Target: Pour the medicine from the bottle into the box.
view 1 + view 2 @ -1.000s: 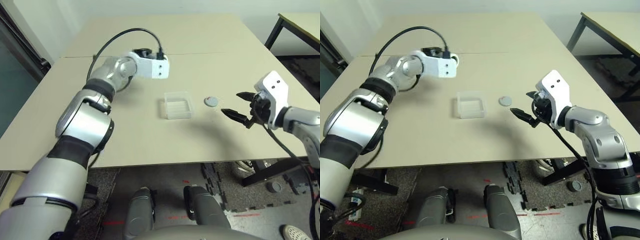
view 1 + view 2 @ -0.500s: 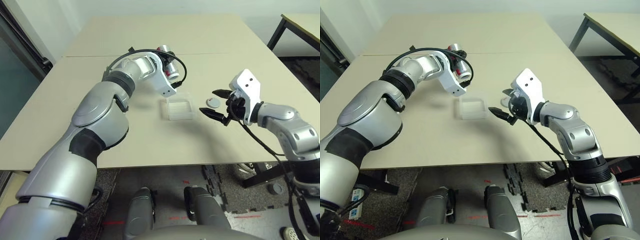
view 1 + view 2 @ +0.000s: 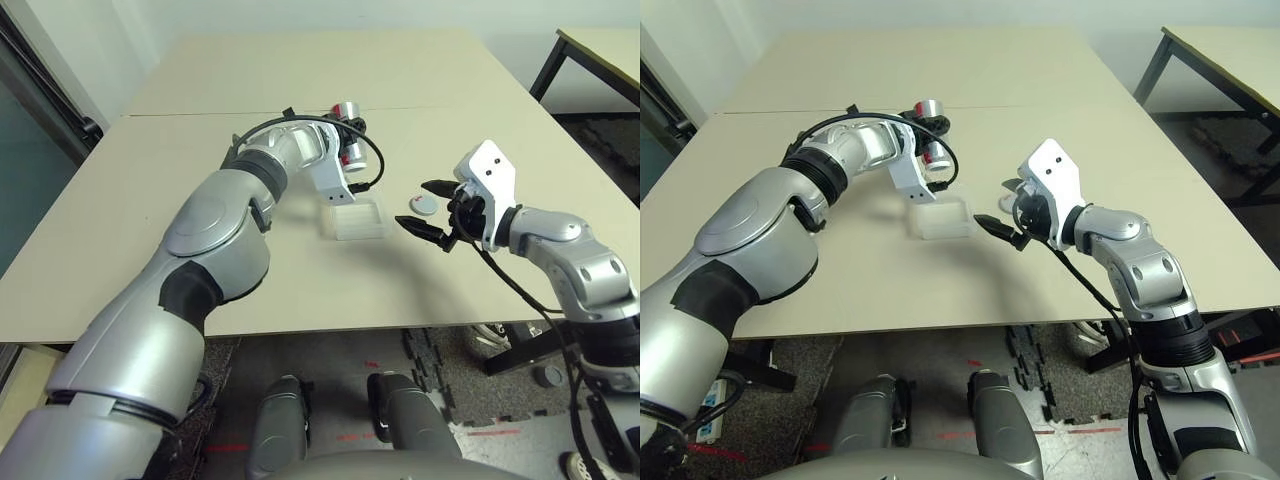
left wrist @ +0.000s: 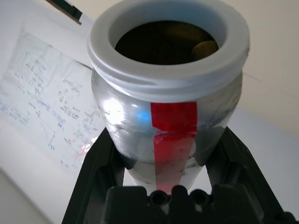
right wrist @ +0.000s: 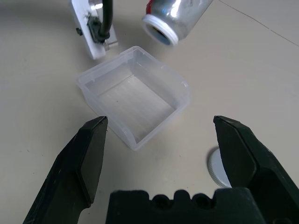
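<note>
1. Since a sec ago, my left gripper [image 3: 347, 135] has swung in from upper left to frame centre, rolled over, bottle [image 3: 348, 152] tipped.
2. Left fingers [image 4: 100, 158] clamped on bottle, mouth open, just above box's [image 3: 355, 217] far edge.
3. Right gripper [image 3: 432, 208] has slid closer to box; fingers wide apart, nothing held.
4. Loose cap [image 3: 424, 204] on table [image 3: 450, 100], right of box.

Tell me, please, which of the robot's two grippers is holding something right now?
The left gripper: its fingers are shut on the uncapped bottle, tipped by the clear box. The right gripper is open and holds nothing.
</note>
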Motion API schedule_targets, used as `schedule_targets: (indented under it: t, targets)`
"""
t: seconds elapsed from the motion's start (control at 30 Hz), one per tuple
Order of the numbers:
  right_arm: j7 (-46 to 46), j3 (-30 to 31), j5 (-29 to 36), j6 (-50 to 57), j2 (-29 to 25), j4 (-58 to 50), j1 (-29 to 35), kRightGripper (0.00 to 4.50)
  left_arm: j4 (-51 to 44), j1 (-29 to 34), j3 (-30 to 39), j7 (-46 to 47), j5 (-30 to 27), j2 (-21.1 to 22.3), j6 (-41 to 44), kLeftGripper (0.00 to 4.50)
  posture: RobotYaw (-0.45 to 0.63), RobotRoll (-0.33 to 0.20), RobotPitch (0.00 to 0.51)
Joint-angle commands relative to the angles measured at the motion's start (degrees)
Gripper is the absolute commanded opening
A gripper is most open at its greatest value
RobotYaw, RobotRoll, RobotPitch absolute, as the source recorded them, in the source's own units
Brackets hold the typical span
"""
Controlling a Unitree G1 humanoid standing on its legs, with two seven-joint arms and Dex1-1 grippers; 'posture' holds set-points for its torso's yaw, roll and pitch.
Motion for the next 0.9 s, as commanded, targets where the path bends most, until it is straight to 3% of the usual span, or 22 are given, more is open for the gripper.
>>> schedule_targets:
  t: [0.03,0.17,0.33,0.47,0.5,0.6,0.73,0.9]
  targets:
    - [-0.45,0.06,-0.3,0.26,0.23,0.32,0.37,4.5,0.54,1.11,0.12,0.91,-0.34,0.28,-0.59,2.54,-0.1,0.0,0.063]
    - [-0.79,-0.06,-0.05,0.62,0.51,-0.08,0.66,4.5,0.73,1.79,5.54,-1.16,-5.99,1.36,-3.17,2.54,-0.11,0.0,0.064]
    - [-0.1,-0.89,0.59,0.64,-0.48,-0.65,2.03,4.5,1.03,3.2,29.94,-18.91,-30.84,3.63,-5.25,2.54,-0.11,0.0,0.062]
    - [1.17,-2.01,1.18,0.12,-1.79,0.06,2.95,4.5,0.15,5.57,50.77,-30.49,-51.07,3.56,3.74,2.54,-0.09,0.0,0.06]
    - [1.54,-2.56,1.15,-0.21,-2.35,0.92,3.33,4.5,0.12,6.51,57.9,-31.52,-57.85,3.37,8.53,2.54,-0.09,0.0,0.058]
    - [2.27,-3.58,0.96,-0.96,-3.72,3.06,4.08,4.5,-0.31,8.84,71.35,-29.48,-69.75,3.64,17.08,2.54,-0.08,0.0,0.061]
    - [2.88,-4.39,1.39,-1.35,-4.37,4.96,3.88,4.5,-1.22,12.36,79.72,-25.78,-76.45,3.55,20.19,2.54,-0.07,0.0,0.068]
    - [4.98,-4.47,1.65,-1.86,-5.01,7.07,3.3,4.5,-1.44,16.71,82.82,-23.78,-79.11,2.66,21.81,2.54,-0.07,0.0,0.076]
